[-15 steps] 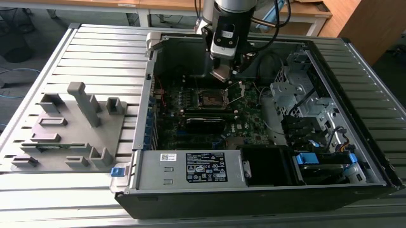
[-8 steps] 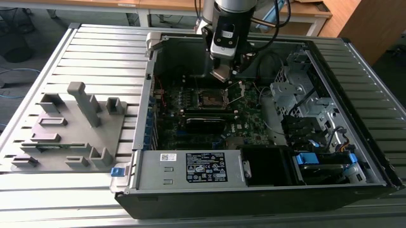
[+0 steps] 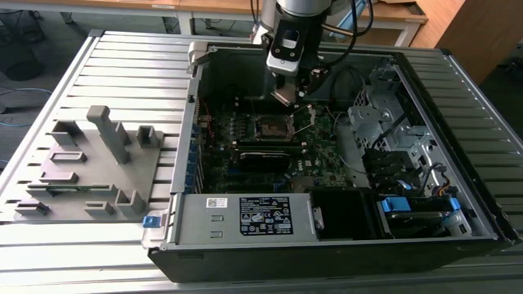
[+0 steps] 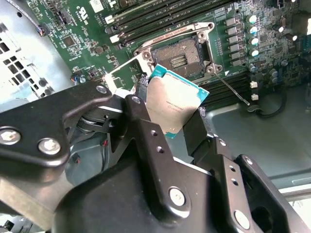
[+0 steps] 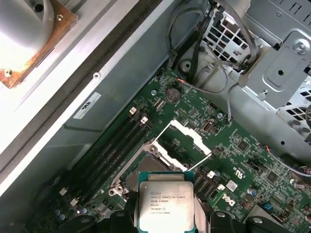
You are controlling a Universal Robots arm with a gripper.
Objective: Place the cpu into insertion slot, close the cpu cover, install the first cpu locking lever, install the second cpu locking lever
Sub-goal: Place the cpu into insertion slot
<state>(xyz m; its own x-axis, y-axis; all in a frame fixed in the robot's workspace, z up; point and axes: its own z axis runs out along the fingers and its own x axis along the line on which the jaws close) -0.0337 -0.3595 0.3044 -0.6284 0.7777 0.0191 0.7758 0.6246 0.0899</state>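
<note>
With the gripper [image 4: 170, 114] clamped on the cpu [image 4: 175, 99] above the insertion slot [image 4: 180, 58], in a computer case [image 3: 327, 245] on a slatted table [image 3: 122, 67], desks [image 3: 220, 7] beyond

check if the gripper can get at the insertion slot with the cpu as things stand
Probably yes. The gripper, shut on the cpu, hangs close above the insertion slot, the cpu cover is swung open off it, and nothing seems to lie between.

Exterior view high; both wrist views close, sharing insertion slot [image 4: 182, 58].
</note>
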